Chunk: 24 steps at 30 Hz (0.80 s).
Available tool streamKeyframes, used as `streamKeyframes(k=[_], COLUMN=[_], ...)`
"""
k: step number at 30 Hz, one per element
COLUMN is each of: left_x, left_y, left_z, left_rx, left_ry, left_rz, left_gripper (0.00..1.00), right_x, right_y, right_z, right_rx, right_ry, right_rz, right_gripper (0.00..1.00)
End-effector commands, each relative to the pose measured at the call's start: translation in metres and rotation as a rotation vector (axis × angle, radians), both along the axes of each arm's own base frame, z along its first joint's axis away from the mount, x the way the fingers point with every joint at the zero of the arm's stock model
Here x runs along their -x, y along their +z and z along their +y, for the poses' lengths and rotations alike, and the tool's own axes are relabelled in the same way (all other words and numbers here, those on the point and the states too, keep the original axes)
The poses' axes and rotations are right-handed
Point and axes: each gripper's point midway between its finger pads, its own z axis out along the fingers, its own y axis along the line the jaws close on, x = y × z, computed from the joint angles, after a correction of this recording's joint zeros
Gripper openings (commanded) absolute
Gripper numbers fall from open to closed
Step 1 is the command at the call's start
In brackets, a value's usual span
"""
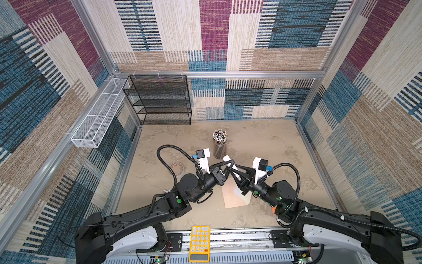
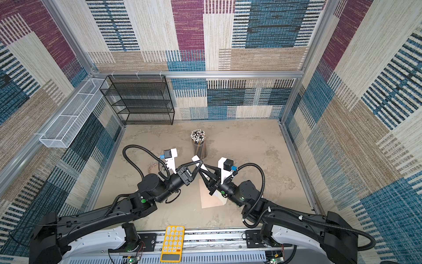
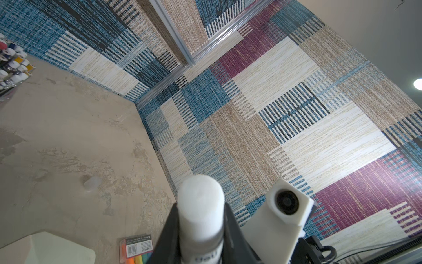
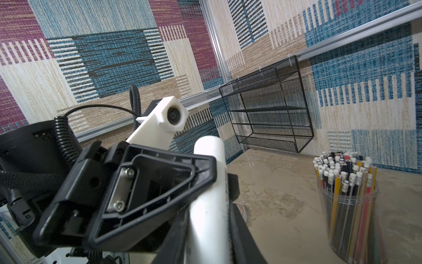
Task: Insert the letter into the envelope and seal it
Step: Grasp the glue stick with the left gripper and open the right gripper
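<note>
Both arms meet over the middle of the table (image 1: 285, 160), and each has hold of one white glue stick (image 1: 227, 158). In both top views the left gripper (image 1: 231, 163) reaches in from the left and the right gripper (image 1: 233, 168) from the right, their black fingers crossing at the stick. In the left wrist view the glue stick (image 3: 201, 205) stands between the left fingers (image 3: 167, 230), which lie close along both its sides; they seem to press on it, though the contact itself is blurred. In the right wrist view the stick (image 4: 209, 205) runs up between the right fingers (image 4: 242, 233), narrowly closed around it, with the left gripper's triangular finger set across it. The envelope (image 1: 231, 197) lies flat on the table directly below the two grippers, peach-tan, its cream flap (image 3: 45, 246) folded open toward the right arm's side. The letter cannot be made out apart from it. A clear cup of pencils (image 1: 219, 144) stands just behind the grippers, a small white cap (image 3: 92, 182) lies on the table, and a yellow calculator (image 1: 199, 243) sits at the near edge.
</note>
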Motion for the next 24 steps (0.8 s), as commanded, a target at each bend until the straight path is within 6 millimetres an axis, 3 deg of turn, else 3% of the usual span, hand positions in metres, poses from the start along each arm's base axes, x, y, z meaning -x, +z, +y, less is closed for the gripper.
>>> streamKeyframes(k=[1, 4, 8, 12, 19, 24], left_x=[0.002, 0.003, 0.002, 0.001, 0.005, 0.013], left_y=[0.009, 0.010, 0.002, -0.002, -0.015, -0.041], left_z=[0.001, 0.001, 0.007, 0.021, 0.054, 0.065], left_rx=[-0.013, -0.035, -0.098, -0.189, -0.380, -0.514], left_ry=[0.003, 0.002, 0.025, 0.071, 0.141, 0.114], left_rz=[-0.054, -0.060, -0.053, -0.066, -0.064, -0.023], left_gripper=[0.15, 0.13, 0.12, 0.10, 0.11, 0.12], right_x=[-0.001, 0.000, 0.001, 0.004, -0.001, -0.015], right_y=[-0.004, -0.007, -0.013, -0.023, -0.039, -0.069], right_z=[-0.001, -0.001, -0.002, -0.008, -0.040, -0.067], right_rx=[0.015, 0.036, 0.083, 0.135, 0.224, 0.362], right_ry=[-0.013, -0.011, -0.011, -0.018, -0.135, -0.291], right_rz=[-0.001, -0.006, -0.001, 0.020, 0.107, 0.265], right_gripper=[0.06, 0.17, 0.41, 0.52, 0.60, 0.61])
